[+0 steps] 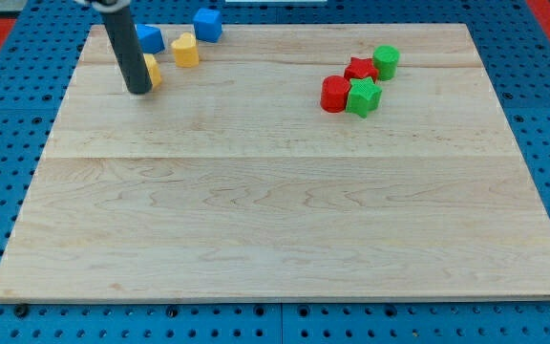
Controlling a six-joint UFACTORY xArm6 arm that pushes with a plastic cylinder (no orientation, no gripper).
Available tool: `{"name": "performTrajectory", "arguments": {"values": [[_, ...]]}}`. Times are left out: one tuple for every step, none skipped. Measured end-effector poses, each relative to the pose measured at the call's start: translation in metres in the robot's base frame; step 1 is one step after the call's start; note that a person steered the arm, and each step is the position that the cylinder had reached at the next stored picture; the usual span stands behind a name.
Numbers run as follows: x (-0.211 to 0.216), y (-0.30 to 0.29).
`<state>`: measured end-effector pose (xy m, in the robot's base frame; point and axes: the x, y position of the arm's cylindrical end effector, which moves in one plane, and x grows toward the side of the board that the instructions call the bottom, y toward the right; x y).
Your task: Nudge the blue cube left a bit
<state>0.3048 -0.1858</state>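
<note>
The blue cube point(207, 24) sits near the board's top edge, left of centre. My tip point(139, 90) rests on the board at the upper left, well left of and below the blue cube, apart from it. The rod partly hides a yellow block point(152, 70) right beside the tip. Another blue block point(149, 38) lies just right of the rod, above that yellow block. A yellow heart-like block point(186, 50) lies between the second blue block and the blue cube, slightly lower.
A cluster at the upper right holds a red cylinder point(334, 94), a green star point(363, 96), a red star point(360, 70) and a green cylinder point(386, 61). The wooden board point(275, 210) lies on a blue pegboard.
</note>
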Motion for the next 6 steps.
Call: {"name": "performTrajectory", "arguments": {"values": [[0.017, 0.026], [0.017, 0.098], [-0.046, 0.151], [-0.111, 0.153], [-0.113, 0.146], [-0.112, 0.136]]}}
